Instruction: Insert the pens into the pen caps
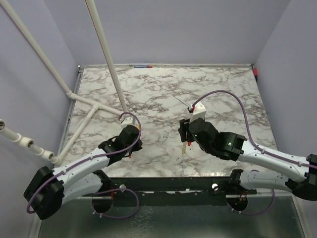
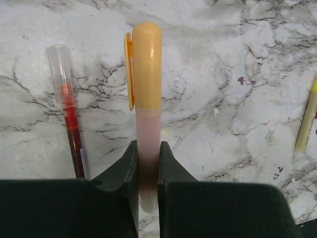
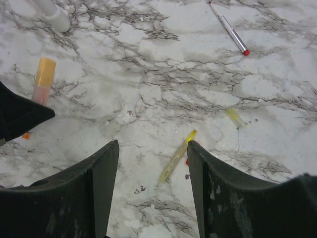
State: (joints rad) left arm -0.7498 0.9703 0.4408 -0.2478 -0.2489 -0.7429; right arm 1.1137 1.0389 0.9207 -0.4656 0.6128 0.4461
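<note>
1. The move ahead turns on the yellow pen (image 3: pixel 177 156). It lies flat on the desk (image 1: pixel 158 89), in the gap between the right jaws as the wrist camera sees it, a little ahead of their tips and closer to the right-hand one.
2. Its long axis runs on a slant, from lower left to upper right in that view. It therefore lies across the gap at an angle, neither square to the jaws nor in line with them. A clean pinch would probably call for some turn of the wrist.
3. The right jaws stand wide open and hold nothing.
4. A small yellowish stub (image 3: pixel 234 117), most likely the matching cap, lies on the desk beyond the pen, up and to the right, and clear of it.
5. The right arm (image 1: pixel 223 143) is plainly the nearer one. It reaches in from the right with its wrist bent down over the middle of the desk, and the pen is just under it.
6. The left jaws are closed on the pale barrel of an orange-capped pen (image 2: pixel 147 124). The cap is already seated and points away from the wrist.
7. The left arm (image 1: pixel 84 168) stretches forward with its wrist low near the desk, well to the left of the yellow pen.
8. A red pen (image 2: pixel 69 119) with a clear cap lies just left of the held pen.
9. A grey pen (image 3: pixel 228 27) with a red end lies far off toward the back.
</note>
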